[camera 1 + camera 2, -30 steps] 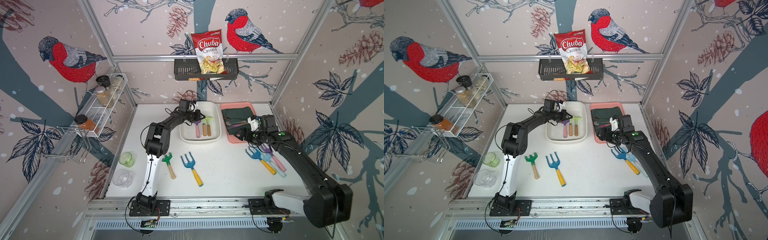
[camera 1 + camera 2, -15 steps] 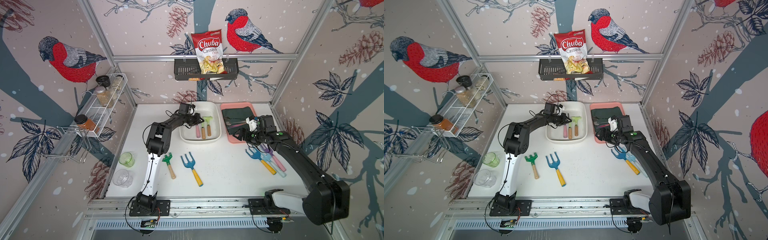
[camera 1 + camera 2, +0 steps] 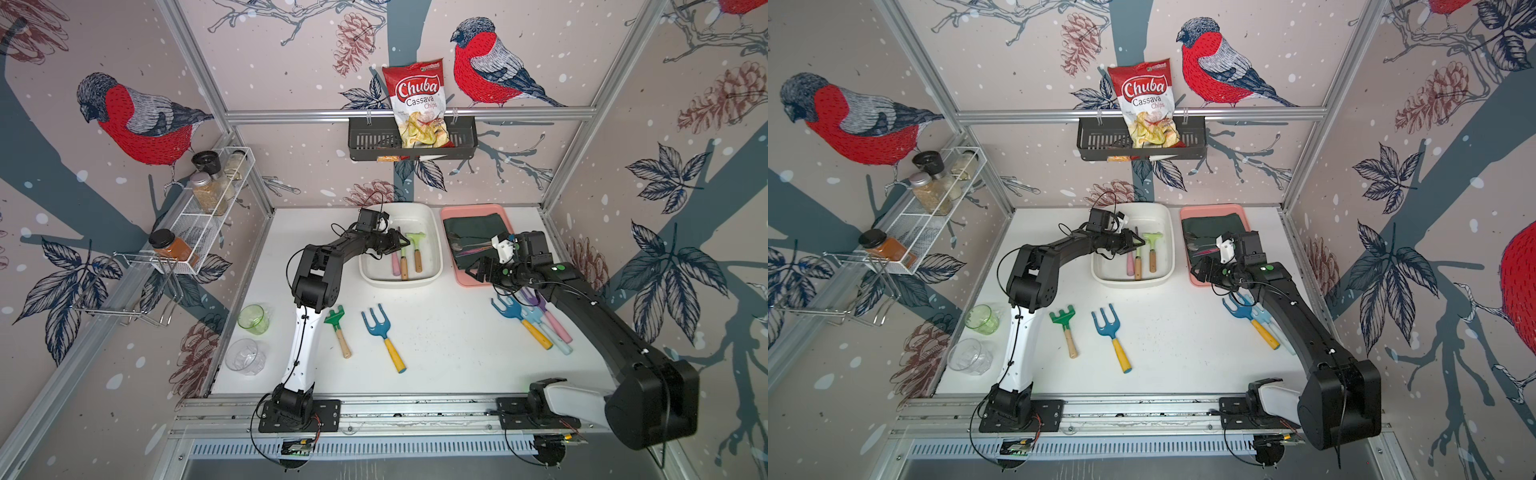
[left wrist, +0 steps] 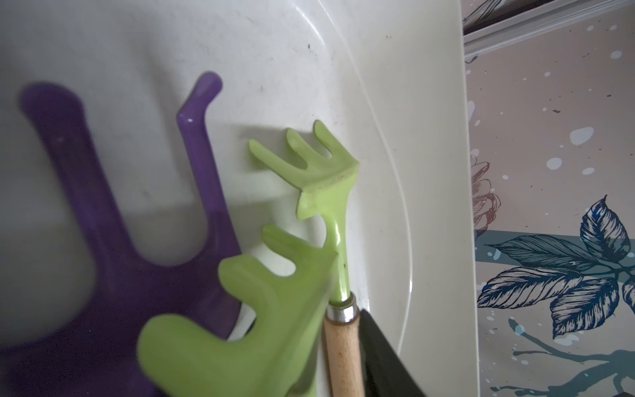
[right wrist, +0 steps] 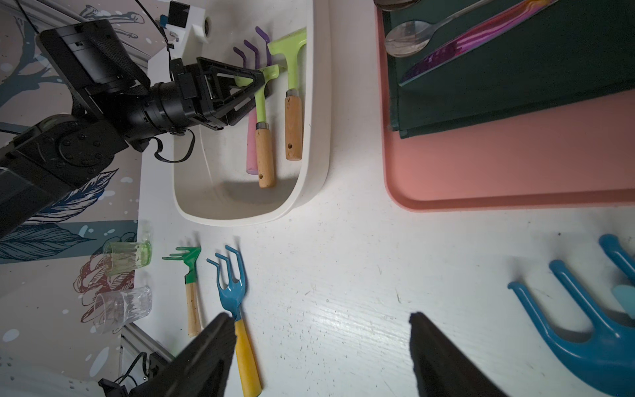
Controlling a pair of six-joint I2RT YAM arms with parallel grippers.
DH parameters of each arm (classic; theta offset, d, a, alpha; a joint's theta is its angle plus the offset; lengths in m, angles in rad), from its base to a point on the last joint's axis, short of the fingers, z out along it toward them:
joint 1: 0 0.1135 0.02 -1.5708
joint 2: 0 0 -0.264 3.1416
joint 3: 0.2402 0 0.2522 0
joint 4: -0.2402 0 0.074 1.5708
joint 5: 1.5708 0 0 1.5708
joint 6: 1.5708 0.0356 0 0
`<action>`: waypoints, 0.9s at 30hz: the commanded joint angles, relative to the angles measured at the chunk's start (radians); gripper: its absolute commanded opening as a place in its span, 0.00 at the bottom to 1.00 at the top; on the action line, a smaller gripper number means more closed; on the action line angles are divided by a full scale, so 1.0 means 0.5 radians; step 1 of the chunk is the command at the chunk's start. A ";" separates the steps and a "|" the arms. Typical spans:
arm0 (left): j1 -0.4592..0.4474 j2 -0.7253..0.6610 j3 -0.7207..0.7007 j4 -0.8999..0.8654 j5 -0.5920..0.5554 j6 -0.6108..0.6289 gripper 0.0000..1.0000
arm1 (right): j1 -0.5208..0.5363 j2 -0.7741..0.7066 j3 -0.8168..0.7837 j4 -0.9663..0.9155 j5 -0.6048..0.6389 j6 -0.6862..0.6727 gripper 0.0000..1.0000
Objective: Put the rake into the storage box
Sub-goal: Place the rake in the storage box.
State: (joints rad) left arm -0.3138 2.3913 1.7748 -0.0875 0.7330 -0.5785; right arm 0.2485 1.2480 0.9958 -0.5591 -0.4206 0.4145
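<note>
Straddling the neck of the light-green plastic rake with wooden handle (image 5: 265, 154), my left gripper (image 5: 258, 79): clamped or loose, cannot tell. Rake lies inside the shallow white plastic storage box (image 5: 318, 137), beside a matching rake (image 5: 293, 127). My right gripper (image 5: 321, 316) hangs wide open, empty, beside the box.

Hangs over the storage box (image 3: 434, 266) with the left gripper (image 3: 398, 242), tips at a wooden-handled rake (image 3: 404, 270) lying inside, a light-green rake (image 3: 416, 238) and a pink handle (image 3: 395, 264) alongside.
</note>
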 commanded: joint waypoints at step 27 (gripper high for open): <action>0.008 -0.355 -0.347 -0.078 -0.191 -0.108 0.81 | -0.168 0.060 -0.177 -0.299 0.678 0.001 0.89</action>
State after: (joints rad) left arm -0.3134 2.2349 1.6131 -0.1112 0.6502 -0.6289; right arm 0.1940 1.2648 0.9218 -0.6697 -0.1547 0.4000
